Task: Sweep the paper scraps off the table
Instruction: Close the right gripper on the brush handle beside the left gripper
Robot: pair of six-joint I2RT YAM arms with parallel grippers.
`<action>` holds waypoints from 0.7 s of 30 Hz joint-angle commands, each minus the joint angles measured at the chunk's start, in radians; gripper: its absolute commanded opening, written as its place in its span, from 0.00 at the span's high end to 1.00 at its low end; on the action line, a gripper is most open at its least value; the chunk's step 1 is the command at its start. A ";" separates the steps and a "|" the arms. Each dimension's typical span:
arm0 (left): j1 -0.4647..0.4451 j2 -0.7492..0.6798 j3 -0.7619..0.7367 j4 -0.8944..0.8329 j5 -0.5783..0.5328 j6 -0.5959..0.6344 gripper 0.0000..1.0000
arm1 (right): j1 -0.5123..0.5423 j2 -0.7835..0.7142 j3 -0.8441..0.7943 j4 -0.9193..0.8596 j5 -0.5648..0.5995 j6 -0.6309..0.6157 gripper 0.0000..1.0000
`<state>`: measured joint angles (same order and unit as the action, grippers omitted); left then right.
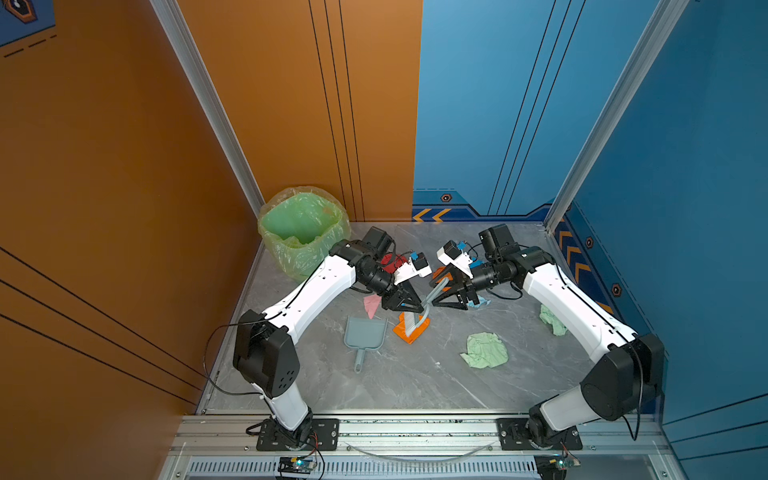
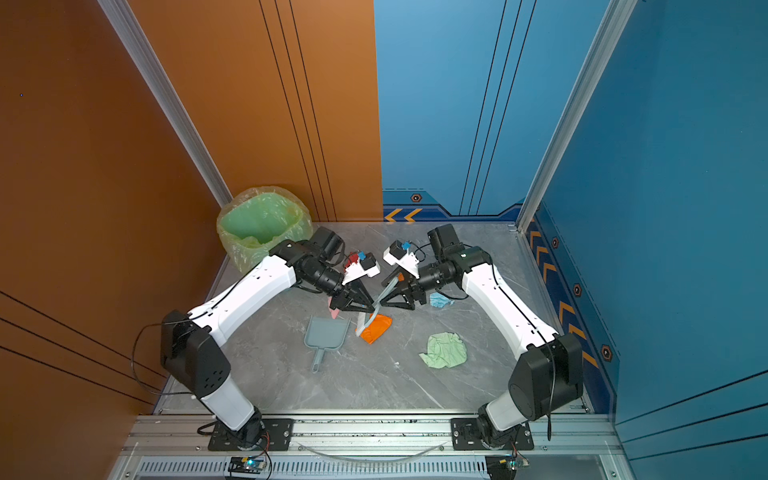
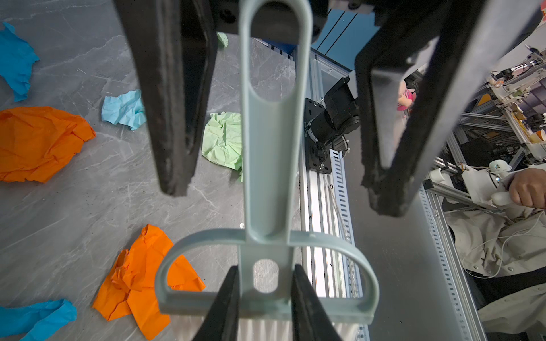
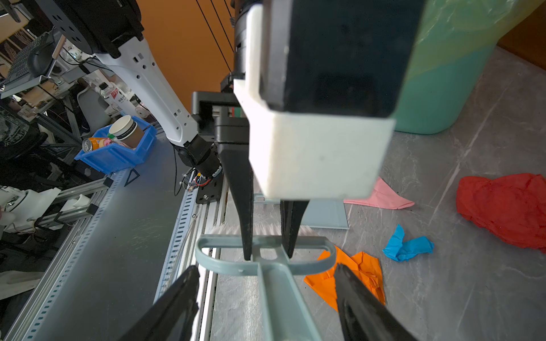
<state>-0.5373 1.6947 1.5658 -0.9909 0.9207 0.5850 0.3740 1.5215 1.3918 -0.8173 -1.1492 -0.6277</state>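
Note:
My left gripper [image 3: 266, 274] is shut on the neck of a pale blue-grey hand brush [image 3: 271, 177], just above its white bristles. The brush stands over an orange scrap [image 1: 409, 332] on the table [image 1: 374, 386]. My right gripper [image 4: 266, 268] is open, one finger on each side of the brush handle [image 4: 280, 301] with gaps both sides. Paper scraps lie around: pale green [image 1: 486, 351], another pale green [image 1: 552, 320], pink [image 1: 371, 305], red [image 4: 502, 206], bright blue [image 4: 407, 245], light blue [image 3: 124, 109], a larger orange one [image 3: 38, 141].
A pale blue-grey dustpan [image 1: 365, 332] lies flat left of the brush, handle toward the front rail. A bin lined with a yellow-green bag [image 1: 303, 228] stands at the table's back left corner. Aluminium rails [image 1: 415, 419] edge the front.

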 commanded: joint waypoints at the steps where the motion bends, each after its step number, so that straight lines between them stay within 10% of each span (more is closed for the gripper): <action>1: -0.006 0.004 0.036 -0.002 0.026 0.001 1.00 | 0.009 0.016 -0.014 0.018 -0.024 0.005 0.28; 21: -0.014 0.026 0.062 -0.003 0.015 -0.008 1.00 | 0.021 0.037 -0.010 0.055 -0.016 0.029 0.38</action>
<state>-0.5407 1.7016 1.5959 -0.9878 0.9203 0.5793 0.3882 1.5494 1.3914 -0.7734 -1.1519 -0.6044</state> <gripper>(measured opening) 0.275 0.622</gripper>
